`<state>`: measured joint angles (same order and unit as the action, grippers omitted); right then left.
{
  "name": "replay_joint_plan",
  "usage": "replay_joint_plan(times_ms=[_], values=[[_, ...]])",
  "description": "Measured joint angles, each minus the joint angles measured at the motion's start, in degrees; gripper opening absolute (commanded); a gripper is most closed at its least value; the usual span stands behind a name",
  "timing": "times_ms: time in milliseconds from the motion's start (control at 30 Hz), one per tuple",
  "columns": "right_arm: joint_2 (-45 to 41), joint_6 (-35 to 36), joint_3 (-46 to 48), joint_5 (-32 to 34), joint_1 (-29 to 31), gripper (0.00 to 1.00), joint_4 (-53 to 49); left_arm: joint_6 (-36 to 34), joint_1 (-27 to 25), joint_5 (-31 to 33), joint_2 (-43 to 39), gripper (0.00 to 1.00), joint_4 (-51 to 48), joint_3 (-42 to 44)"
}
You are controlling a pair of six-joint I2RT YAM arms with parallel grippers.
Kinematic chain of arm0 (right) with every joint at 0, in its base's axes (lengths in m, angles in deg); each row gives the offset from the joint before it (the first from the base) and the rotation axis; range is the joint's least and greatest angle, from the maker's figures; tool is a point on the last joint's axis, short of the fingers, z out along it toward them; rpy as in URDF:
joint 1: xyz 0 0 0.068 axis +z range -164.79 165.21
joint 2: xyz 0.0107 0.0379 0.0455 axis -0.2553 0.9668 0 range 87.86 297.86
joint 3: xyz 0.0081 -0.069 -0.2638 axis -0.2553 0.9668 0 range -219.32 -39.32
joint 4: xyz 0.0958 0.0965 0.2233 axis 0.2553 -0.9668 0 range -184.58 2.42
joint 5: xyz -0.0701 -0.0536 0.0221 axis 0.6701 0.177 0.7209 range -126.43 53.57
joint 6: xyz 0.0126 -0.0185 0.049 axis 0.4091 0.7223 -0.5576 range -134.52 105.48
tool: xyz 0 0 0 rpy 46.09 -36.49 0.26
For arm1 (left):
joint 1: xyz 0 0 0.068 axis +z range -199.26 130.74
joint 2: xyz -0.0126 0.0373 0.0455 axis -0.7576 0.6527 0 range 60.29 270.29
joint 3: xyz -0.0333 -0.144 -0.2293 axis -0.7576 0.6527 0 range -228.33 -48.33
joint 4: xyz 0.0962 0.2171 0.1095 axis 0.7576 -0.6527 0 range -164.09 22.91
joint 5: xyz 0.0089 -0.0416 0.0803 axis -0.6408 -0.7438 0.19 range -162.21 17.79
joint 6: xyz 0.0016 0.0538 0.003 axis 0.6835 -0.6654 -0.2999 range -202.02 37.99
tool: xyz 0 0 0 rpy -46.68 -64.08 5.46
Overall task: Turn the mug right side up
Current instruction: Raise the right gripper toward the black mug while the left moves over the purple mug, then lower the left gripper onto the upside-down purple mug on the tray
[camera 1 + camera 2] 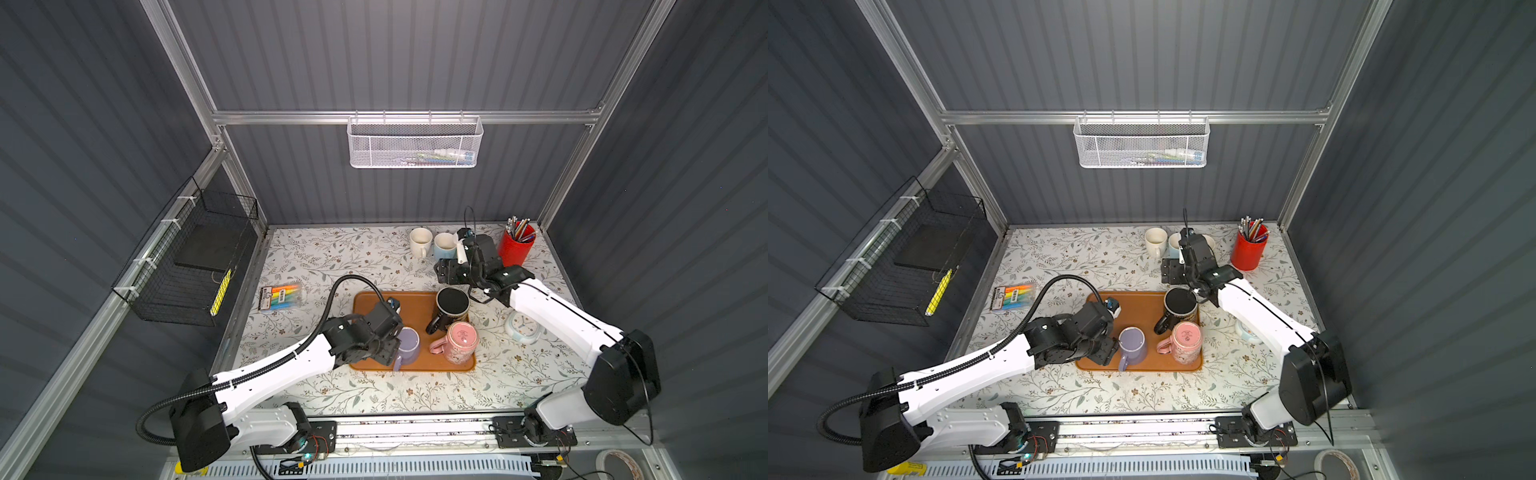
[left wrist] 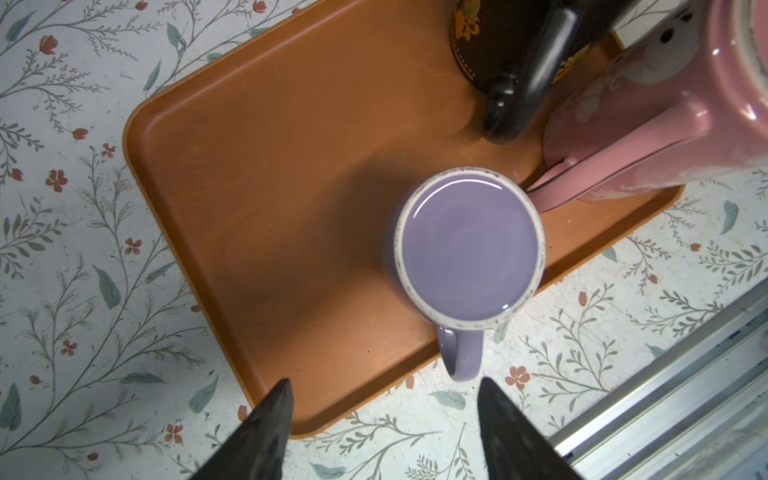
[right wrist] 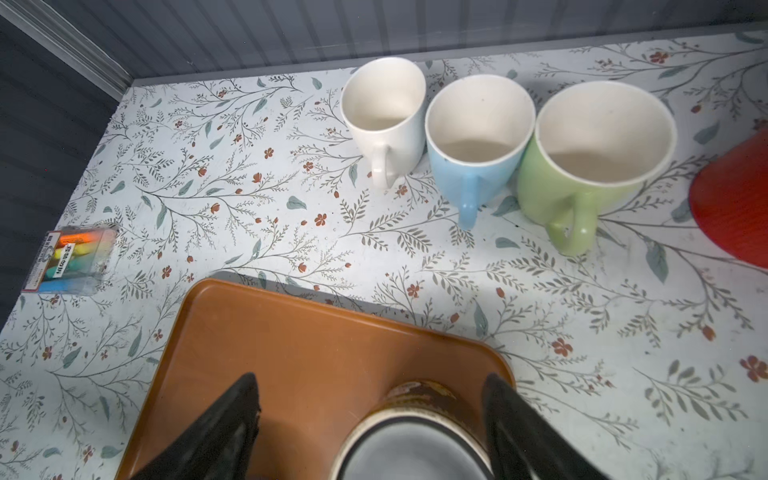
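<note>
Floral tabletop (image 1: 332, 257), purple mug (image 2: 469, 245) at tray (image 2: 270, 166) edge

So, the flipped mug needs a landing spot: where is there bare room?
Bare: the tray's half left of the purple mug; the table between highlighter pack and white mug. Crowded: black mug and pink mug on the tray's right; mug row by the red pen cup.

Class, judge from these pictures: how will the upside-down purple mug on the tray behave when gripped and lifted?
Probably rigid and slippery: the purple mug looks glossy, glazed. Likely stable if nudged, standing mouth-down on the tray. Its handle may pull it off-balance.
</note>
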<state>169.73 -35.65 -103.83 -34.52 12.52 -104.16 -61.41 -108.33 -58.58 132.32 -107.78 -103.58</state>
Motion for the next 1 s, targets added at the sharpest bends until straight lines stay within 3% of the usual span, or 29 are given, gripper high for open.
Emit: replay_joint_plan(times_ms=[200, 533, 1000], values=[[-7.13, -1.92, 8.00, -1.68, -2.43, 0.88, 4.00, 2.16, -3.48, 1.90, 4.48, 0.69, -0.02, -0.63], [-11.93, -3.17, 12.79, -3.52, -4.46, 0.90, 6.45, 5.11, -6.08, 4.24, 10.97, 0.64, 0.20, -2.03], [-15.17, -3.54, 16.87, -5.03, -7.15, 0.90, 7.37, 7.02, -6.27, 4.13, 17.70, 0.46, 1.92, -3.28]])
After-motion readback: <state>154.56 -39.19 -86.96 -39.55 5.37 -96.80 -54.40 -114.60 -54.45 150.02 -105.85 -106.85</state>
